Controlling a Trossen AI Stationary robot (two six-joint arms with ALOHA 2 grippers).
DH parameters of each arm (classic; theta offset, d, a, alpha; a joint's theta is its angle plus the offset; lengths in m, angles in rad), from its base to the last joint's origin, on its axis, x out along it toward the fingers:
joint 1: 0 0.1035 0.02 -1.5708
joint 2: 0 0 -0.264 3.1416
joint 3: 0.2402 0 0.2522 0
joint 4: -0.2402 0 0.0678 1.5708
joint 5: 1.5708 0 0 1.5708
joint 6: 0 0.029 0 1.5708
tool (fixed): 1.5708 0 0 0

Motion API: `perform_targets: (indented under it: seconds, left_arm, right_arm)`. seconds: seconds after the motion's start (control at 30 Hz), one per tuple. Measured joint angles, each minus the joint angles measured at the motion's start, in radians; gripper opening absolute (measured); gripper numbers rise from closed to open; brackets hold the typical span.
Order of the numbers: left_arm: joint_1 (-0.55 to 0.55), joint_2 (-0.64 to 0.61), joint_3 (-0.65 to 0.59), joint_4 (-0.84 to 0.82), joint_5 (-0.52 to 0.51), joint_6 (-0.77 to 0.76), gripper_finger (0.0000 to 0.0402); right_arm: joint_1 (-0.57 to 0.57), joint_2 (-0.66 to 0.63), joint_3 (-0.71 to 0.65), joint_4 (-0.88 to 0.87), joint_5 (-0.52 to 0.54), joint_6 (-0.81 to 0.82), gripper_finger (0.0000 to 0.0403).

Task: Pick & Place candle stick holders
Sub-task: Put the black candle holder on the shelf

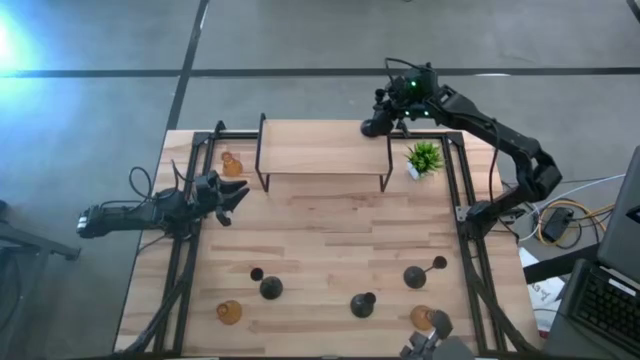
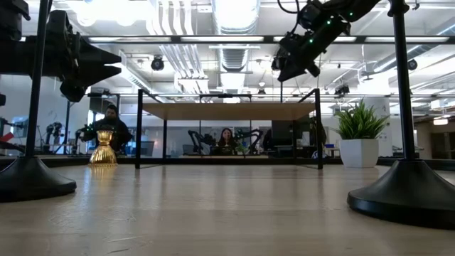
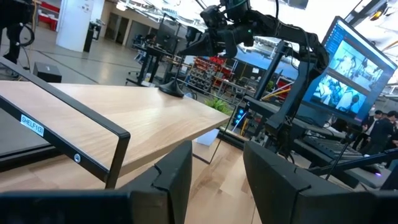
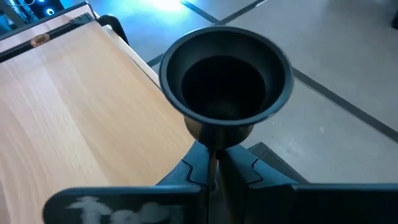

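My right gripper (image 1: pixel 380 122) is shut on a black candle stick holder (image 4: pixel 227 81) over the far right corner of the wooden shelf (image 1: pixel 325 148). My left gripper (image 1: pixel 233 195) is open and empty, level, near the shelf's left front leg. Three black holders stand on the near part of the table (image 1: pixel 267 286) (image 1: pixel 362 304) (image 1: pixel 417 275). One amber holder (image 1: pixel 232 163) stands left of the shelf. Two more stand near the front edge (image 1: pixel 229 312) (image 1: pixel 422 318). My right gripper pinches the black holder's thin stem (image 4: pixel 214 152) between its two fingers, just under the top cup. The fingers come slanting down from the far right side and lie across the stem. The cup opens upward. Its base (image 3: pixel 171 89) is low over the shelf's corner; whether it touches, I cannot tell.
A small green potted plant (image 1: pixel 425 158) stands right of the shelf. Black frame rails (image 1: pixel 190 250) run along the table's left and right sides. A laptop and cables (image 1: pixel 560 225) lie off the right edge. People (image 2: pixel 110 124) sit in the room beyond.
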Motion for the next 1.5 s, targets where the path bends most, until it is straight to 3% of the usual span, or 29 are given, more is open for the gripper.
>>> perform_targets:
  seconds: [0.9, 1.23, 1.5]
  left_arm:
    - [0.0, 0.0, 0.0, 0.0, -0.018, -0.002, 0.0149]
    - [0.0, 0.0, 0.0, 0.001, -0.018, -0.002, 0.0149]
    - [0.0, 0.0, 0.0, 0.0, -0.018, -0.004, 0.0149]
  right_arm:
    - [0.001, -0.015, -0.02, 0.001, 0.017, -0.03, 0.0011]
    - [0.0, -0.017, -0.026, -0.062, 0.031, -0.031, 0.006]
    - [0.0, -0.019, -0.025, -0.062, 0.03, -0.057, 0.0133]
